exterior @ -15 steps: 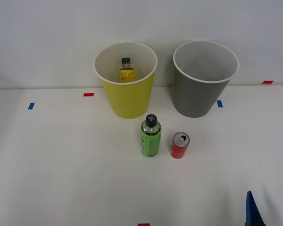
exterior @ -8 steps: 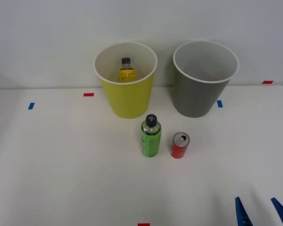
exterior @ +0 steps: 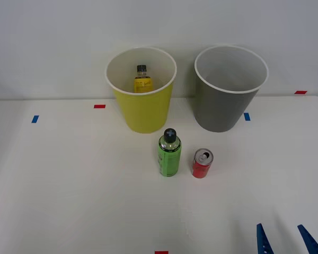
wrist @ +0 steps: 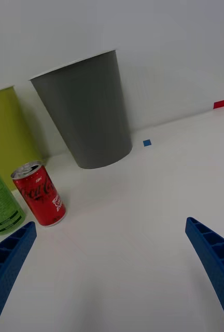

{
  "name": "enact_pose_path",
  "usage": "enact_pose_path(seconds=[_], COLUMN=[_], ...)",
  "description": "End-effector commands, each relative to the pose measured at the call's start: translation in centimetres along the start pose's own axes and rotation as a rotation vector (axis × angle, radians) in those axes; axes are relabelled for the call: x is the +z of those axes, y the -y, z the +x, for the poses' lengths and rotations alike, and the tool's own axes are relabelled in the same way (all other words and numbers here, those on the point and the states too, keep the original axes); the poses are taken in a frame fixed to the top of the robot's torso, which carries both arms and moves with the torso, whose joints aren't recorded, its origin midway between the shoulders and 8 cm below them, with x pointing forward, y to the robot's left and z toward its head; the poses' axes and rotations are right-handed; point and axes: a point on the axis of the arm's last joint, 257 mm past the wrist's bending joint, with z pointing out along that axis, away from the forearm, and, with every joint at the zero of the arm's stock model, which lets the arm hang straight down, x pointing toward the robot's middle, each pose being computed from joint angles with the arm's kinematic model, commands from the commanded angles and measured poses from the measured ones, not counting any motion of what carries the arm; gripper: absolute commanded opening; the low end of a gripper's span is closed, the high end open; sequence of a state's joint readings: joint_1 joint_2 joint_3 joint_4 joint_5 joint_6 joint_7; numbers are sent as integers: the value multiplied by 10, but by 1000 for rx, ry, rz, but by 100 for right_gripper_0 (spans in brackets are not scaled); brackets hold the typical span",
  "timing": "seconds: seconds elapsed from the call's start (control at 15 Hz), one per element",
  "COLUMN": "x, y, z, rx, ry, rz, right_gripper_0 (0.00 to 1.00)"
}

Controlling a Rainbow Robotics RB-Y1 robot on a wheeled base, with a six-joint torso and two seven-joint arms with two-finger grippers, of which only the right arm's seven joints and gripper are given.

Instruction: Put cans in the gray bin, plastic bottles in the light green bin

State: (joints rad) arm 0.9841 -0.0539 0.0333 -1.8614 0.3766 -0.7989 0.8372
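Observation:
A small red can (exterior: 202, 163) (wrist: 39, 193) stands upright on the white table, just right of a green-wrapped, black-capped plastic bottle (exterior: 169, 153) (wrist: 0, 205). Behind them stand the light green bin (exterior: 142, 103) (wrist: 5, 124) on the left and the gray bin (exterior: 227, 100) (wrist: 88, 114) on the right. A yellow-wrapped bottle (exterior: 142, 80) stands inside the light green bin. My right gripper (exterior: 285, 241) (wrist: 112, 270) is open at the table's near right, well short of the can, with nothing between its blue fingers.
Small red tape marks (exterior: 99, 106) (exterior: 300, 92) and blue tape marks (exterior: 35, 119) (exterior: 246, 116) lie on the table (exterior: 69, 185). A white wall rises right behind the bins. The table's right edge runs close to my gripper.
My right gripper has come further into the front view and shifted left, and its fingers now stand apart. The can, bottles and bins have not moved.

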Motion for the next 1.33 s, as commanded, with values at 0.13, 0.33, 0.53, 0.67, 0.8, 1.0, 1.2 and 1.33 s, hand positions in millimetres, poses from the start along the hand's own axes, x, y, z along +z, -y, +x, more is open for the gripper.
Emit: enact_pose_path(seconds=[0.13, 0.33, 0.53, 0.67, 0.8, 1.0, 1.2, 1.33], x=[3, 10, 11, 11, 10, 9, 7, 3], y=[-6, -15, -20, -23, -25, -27, -32, -36], z=[-5, -6, -9, -9, -8, -10, -14, -21], rx=[26, -54, -99, -102, -103, -90, -99, -106], ry=[34, 26, 23, 27, 22, 29, 42, 61], rz=[-18, -67, -95, -104, -111, -120, -148, -180], right_gripper_0=[100, 100, 100, 100, 100, 100, 100, 100])
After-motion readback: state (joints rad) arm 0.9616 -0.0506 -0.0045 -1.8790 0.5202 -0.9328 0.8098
